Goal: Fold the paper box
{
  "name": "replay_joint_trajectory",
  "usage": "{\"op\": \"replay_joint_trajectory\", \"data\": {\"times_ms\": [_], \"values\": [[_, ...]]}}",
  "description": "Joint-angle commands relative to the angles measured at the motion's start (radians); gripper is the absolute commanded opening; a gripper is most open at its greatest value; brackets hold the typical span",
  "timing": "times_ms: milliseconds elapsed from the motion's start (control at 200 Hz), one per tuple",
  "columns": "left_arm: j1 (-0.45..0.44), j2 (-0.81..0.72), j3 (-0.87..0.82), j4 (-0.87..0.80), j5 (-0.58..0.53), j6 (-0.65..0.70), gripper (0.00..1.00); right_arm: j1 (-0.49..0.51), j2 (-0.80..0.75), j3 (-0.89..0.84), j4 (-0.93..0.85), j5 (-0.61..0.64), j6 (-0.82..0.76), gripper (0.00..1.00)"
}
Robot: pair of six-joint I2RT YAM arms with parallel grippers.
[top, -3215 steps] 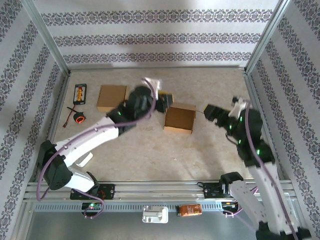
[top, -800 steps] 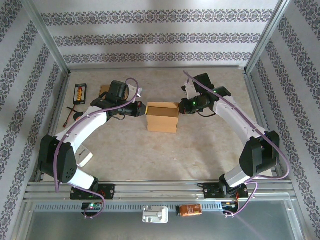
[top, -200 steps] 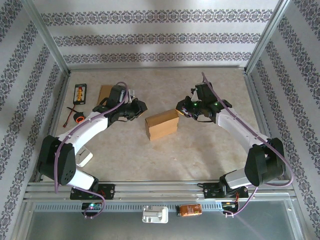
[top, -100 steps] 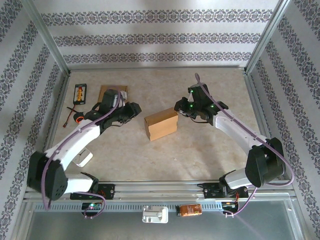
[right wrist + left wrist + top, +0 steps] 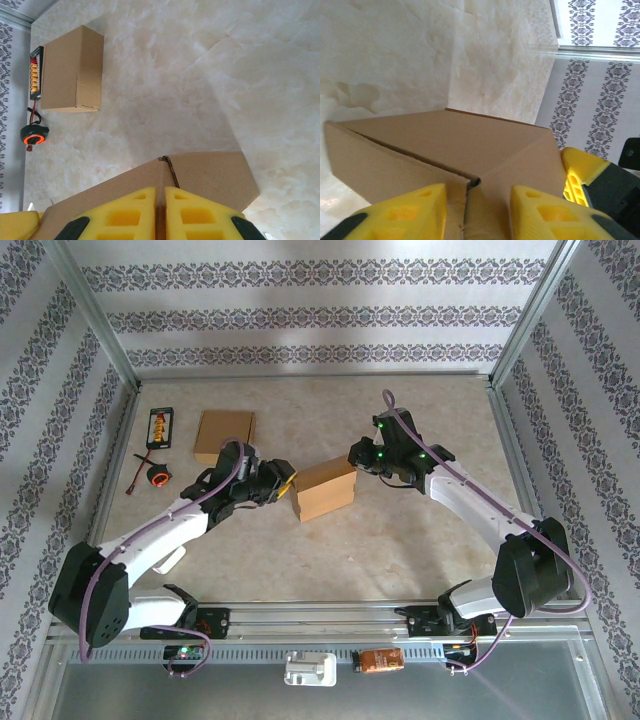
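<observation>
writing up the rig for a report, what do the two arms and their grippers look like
Both the left arm and right arm have white links and black joints, with a purple cable running along each. Green lights glow near the right wrist. The left gripper and right gripper have bright yellow blocky fingers with rectangular recesses.

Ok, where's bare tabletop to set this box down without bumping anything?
Widest bare patch: the tabletop between the paper box and the front rail. Also open along the back wall, right of the second box. Crowded: back-left corner, with black device and orange-ringed part, and at the paper box between left claw and right claw.
</observation>
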State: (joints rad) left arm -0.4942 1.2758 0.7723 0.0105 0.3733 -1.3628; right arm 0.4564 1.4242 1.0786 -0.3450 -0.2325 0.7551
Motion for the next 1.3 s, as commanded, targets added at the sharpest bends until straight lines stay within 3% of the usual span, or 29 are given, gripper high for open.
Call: {"op": "replay_joint_trajectory", "data": {"times_ms": [0,110,275,345,425,510,615,774,869,949,1129,1244,1299], "values": [[-0.018,0.02,-0.004,0.116,0.035,-0.07,0.31,0.016,0.015,-0.04,-0.07,0.046,-0.029,0.12],[-0.027,0.015,-0.008,0.092,0.037,-0.065,0.25,0.017,0.014,-0.044,-0.079,0.068,-0.034,0.12],[-0.066,-0.009,-0.01,-0.025,0.006,0.013,0.25,0.029,0.016,-0.063,-0.087,0.109,-0.062,0.12],[-0.094,0.01,-0.021,-0.043,0.003,0.048,0.25,0.05,0.006,-0.088,-0.086,0.185,-0.121,0.12],[-0.117,0.057,-0.027,-0.057,0.025,0.113,0.25,0.1,-0.007,-0.15,-0.041,0.356,-0.239,0.12],[-0.119,0.108,0.004,-0.149,0.027,0.226,0.24,0.11,-0.003,-0.175,-0.011,0.387,-0.3,0.13],[-0.119,0.103,0.063,-0.279,-0.051,0.353,0.24,0.111,-0.013,-0.139,-0.028,0.345,-0.314,0.18],[-0.119,0.087,0.153,-0.397,-0.154,0.496,0.24,0.092,-0.079,-0.043,-0.069,0.27,-0.332,0.34],[-0.119,0.086,0.153,-0.353,-0.123,0.516,0.25,0.049,-0.098,-0.009,-0.085,0.189,-0.321,0.51],[-0.122,0.089,0.144,-0.27,-0.056,0.497,0.28,-0.002,-0.083,-0.001,-0.097,0.058,-0.31,0.53],[-0.129,0.057,0.145,-0.197,-0.042,0.439,0.56,-0.052,-0.056,-0.03,-0.147,-0.102,-0.247,0.54],[-0.135,0.027,0.148,-0.182,-0.047,0.422,0.61,-0.057,-0.094,-0.046,-0.149,-0.171,-0.24,0.59],[-0.143,0.014,0.149,-0.186,-0.055,0.412,0.62,-0.065,-0.12,-0.049,-0.161,-0.177,-0.227,0.66]]}}
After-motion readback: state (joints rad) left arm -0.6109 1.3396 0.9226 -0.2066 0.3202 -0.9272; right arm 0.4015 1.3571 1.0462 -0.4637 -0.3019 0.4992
